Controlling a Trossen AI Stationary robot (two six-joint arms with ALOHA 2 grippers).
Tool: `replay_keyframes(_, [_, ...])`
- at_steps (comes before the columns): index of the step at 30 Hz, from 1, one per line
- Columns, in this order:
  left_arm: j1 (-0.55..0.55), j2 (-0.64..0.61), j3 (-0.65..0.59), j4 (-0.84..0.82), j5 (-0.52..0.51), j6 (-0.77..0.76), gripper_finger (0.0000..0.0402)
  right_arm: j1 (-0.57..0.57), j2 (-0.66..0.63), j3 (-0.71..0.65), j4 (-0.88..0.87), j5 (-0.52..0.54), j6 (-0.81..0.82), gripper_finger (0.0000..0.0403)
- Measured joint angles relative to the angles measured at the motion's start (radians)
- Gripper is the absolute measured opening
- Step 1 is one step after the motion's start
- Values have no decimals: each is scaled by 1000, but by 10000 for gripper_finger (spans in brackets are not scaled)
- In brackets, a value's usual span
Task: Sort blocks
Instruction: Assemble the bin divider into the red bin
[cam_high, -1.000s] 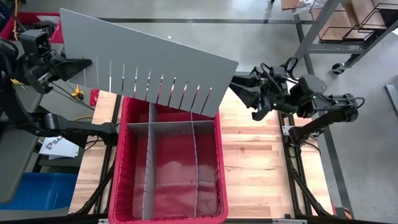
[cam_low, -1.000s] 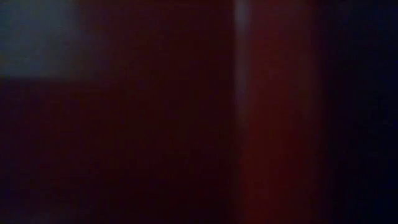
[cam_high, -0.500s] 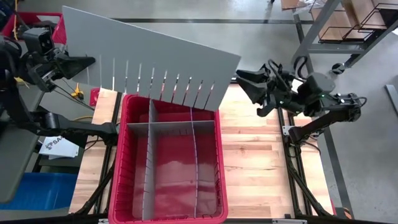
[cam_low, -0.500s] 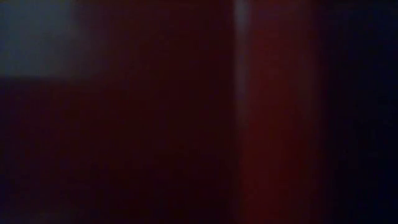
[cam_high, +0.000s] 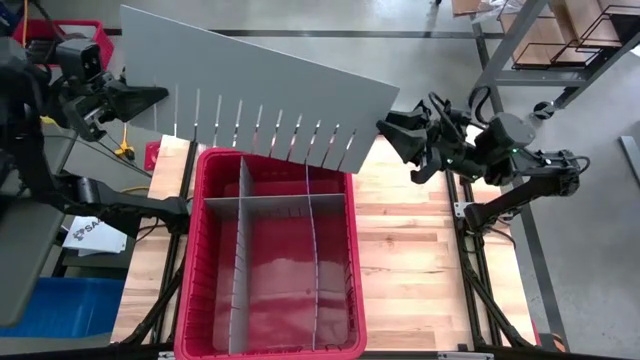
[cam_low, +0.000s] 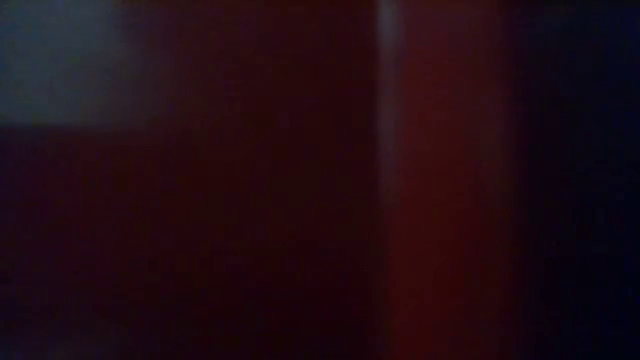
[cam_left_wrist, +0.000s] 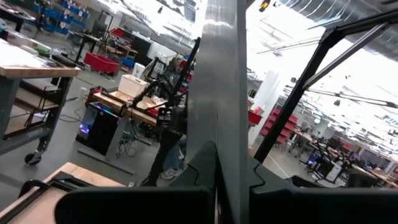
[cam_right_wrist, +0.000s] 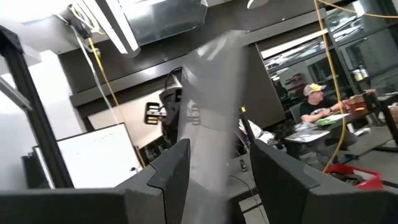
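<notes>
the left pincer (cam_high: 150, 97) is clamping 1 end of a slotted grey divider sheet (cam_high: 265, 95) above the red bin (cam_high: 200, 262); the right pincer (cam_high: 392, 135), fingers apart, is straddling the other end. no blocks are showing. they are probably light, hard, slick; pinching flat sides looks best.

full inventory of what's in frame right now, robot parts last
Slotted divider sheet: 1, grey, held in the air above the far end of the bin, tilted, slots along its lower edge.
Bin: 1, red, large, on the table between the arms.
Dividers in the bin: grey, already slotted in, splitting it into compartments; these look empty.
Blocks: none visible in any view.
Table: 1, light wood.
Blue crate: 1, below the table's left side.
Person: 1, seated, far in the background of the right wrist view.
Left gripper: shut on the sheet's left edge.
Right gripper: at the sheet's right end, fingers either side of it.
</notes>
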Motion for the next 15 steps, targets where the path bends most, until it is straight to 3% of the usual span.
replay_keyframes(11, [0,20,0,1,0,9,0,-4,0,0,13,-58,22,158])
replay_keyframes(15, [0,21,0,-6,-10,12,0,-4,1,0,22,-83,14,113])
